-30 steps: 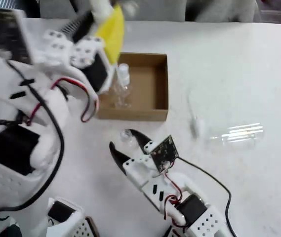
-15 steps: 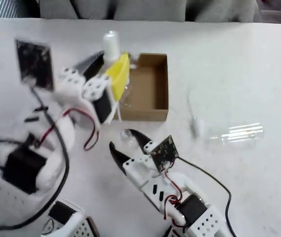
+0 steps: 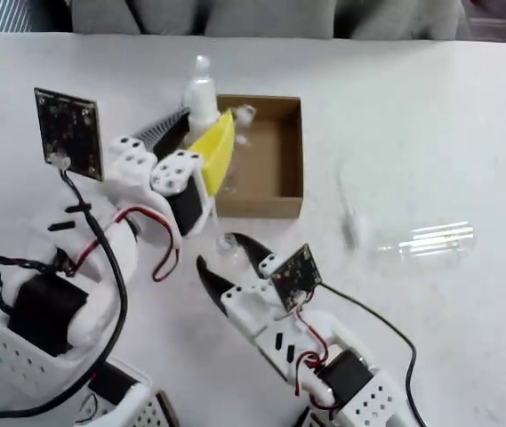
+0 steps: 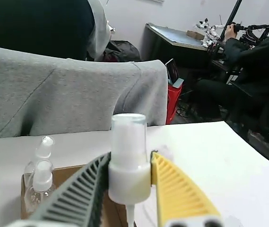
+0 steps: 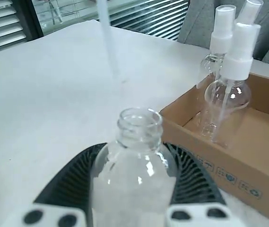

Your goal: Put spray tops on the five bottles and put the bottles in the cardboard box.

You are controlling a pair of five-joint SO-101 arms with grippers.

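The thin tube under the white plastic spray top [image 4: 128, 142] is running off the edge. A clear bottle [image 3: 426, 240], lying at 3 o'clock from my right gripper [image 5: 134, 156], is showing as mere glints. My left gripper [image 4: 130, 165], with ribbed grey and yellow fingers, is pinching the spray top upright at the brown cardboard box's [image 3: 270, 206] 10 o'clock corner. My right gripper's black ribbed fingers are clasping a clear open-necked bottle [image 5: 135, 127] at the box's 7 o'clock. Three capped bottles [image 5: 226, 94] are standing inside the box.

Looked like a robotics lab, white counter [image 3: 430, 116], grey chairs [image 4: 54, 90] behind it, slatted blinds [image 5: 6, 28] at the window, a far desk [image 4: 181, 38] carried another small robot arm [image 4: 209, 29].
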